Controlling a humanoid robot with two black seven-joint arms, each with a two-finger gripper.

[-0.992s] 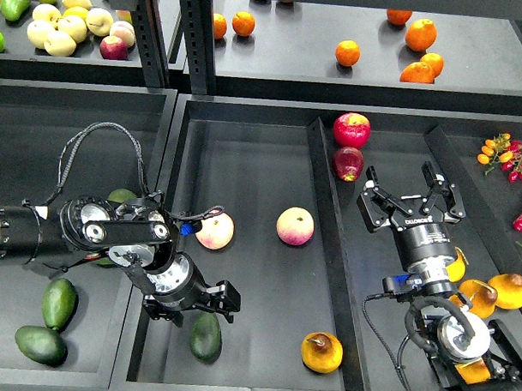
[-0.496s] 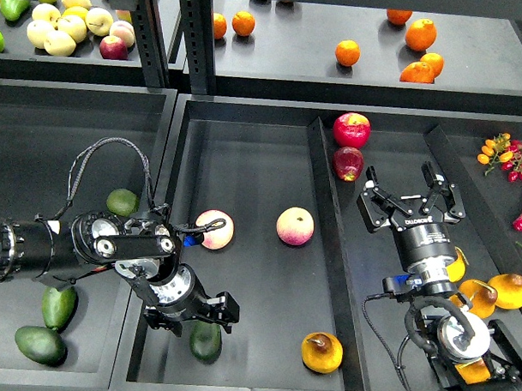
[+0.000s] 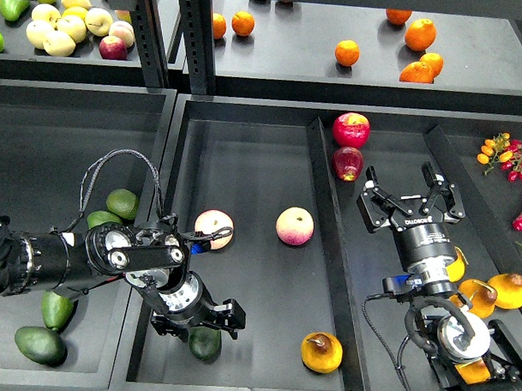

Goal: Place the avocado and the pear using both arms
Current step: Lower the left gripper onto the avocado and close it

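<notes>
- The avocado [image 3: 203, 343] just below the left gripper [image 3: 216, 320] is dark green.
- The pear [image 3: 321, 352], to that gripper's right, is orange-yellow with a brownish patch around its stem.
- Two round fruits [image 3: 213, 229] above the left gripper are pink and pale yellow.
- Lighter olive-green avocados [image 3: 121, 203] lie to its left.
- Both grippers are black; the right gripper [image 3: 409, 201] carries white lettering.
- Two apples [image 3: 350, 129] up-left of the right gripper are red, one with a yellow patch.
- The trays [image 3: 251, 161] are dark grey.

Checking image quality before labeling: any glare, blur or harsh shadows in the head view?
Head view: sharp throughout, no motion blur; light even and diffuse, shadows faint; small highlights on the red apples; the dark avocado is half hidden under the left gripper.
</notes>
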